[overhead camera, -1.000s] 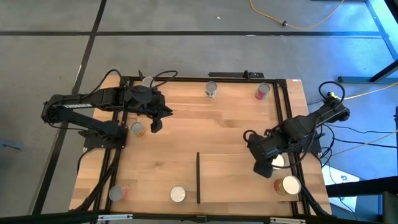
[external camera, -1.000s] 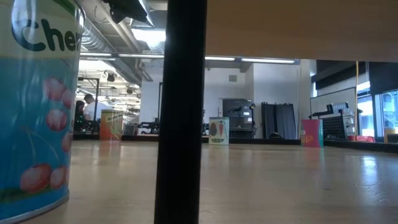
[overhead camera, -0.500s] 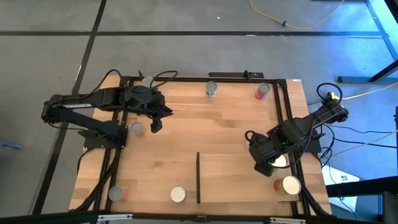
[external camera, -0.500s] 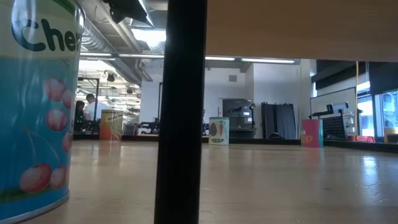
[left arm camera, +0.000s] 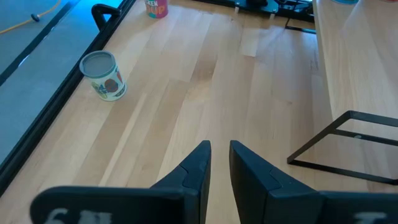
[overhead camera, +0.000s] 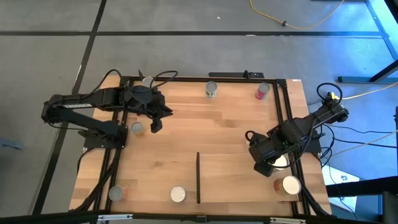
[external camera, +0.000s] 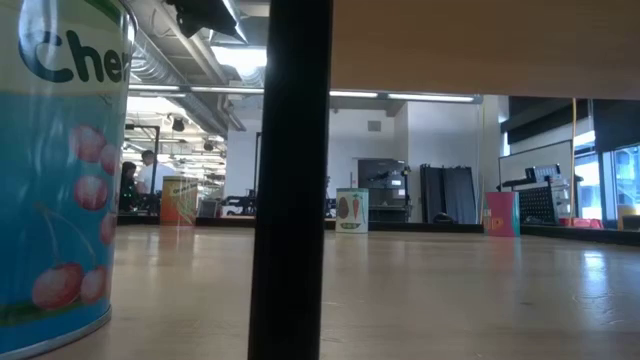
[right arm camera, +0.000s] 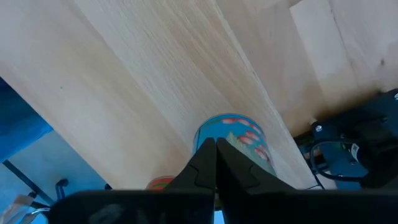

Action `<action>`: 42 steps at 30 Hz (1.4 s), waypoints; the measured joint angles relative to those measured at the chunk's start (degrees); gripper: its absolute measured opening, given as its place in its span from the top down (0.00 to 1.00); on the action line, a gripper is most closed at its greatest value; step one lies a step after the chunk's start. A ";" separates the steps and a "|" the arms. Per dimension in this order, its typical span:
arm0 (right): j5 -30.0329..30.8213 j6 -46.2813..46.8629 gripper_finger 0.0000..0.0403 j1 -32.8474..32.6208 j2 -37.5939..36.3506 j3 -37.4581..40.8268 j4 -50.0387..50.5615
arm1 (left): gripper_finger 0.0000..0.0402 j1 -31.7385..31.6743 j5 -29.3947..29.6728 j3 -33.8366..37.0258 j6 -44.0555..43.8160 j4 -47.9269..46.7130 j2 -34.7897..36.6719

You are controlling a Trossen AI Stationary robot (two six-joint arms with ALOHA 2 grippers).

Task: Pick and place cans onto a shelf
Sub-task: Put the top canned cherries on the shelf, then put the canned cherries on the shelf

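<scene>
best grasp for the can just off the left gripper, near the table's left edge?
Grip the can across its round side wall, coming straight down. It stands upright, silver top facing up, with bare table all around, so fingers can straddle it. The left gripper, fingers nearly closed, would have to open first. The right gripper is across the table.

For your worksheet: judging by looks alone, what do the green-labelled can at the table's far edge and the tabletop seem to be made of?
The green-labelled can looks like metal under a printed label: its round top is a dull silver-grey with a raised rim. The tabletop looks like pale wood with a smooth matt finish: it shows plank seams and grain.
</scene>
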State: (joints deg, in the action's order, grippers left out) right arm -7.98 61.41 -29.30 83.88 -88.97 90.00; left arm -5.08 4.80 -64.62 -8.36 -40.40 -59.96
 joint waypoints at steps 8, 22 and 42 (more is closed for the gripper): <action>-1.49 -0.17 0.99 -0.29 -0.04 0.00 0.00 | 0.87 0.00 0.02 0.00 4.43 0.02 0.00; 2.89 -2.47 0.99 -1.31 -0.51 -0.29 0.11 | 0.87 0.00 0.02 0.00 4.50 0.04 0.00; 28.39 -14.52 0.99 -1.18 -0.87 -19.96 -0.02 | 0.87 5.16 -17.35 0.02 -10.73 -4.42 0.00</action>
State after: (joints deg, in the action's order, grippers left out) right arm 20.41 46.89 -30.48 83.00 -108.93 89.98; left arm 0.08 -12.56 -64.60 -19.09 -44.82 -59.96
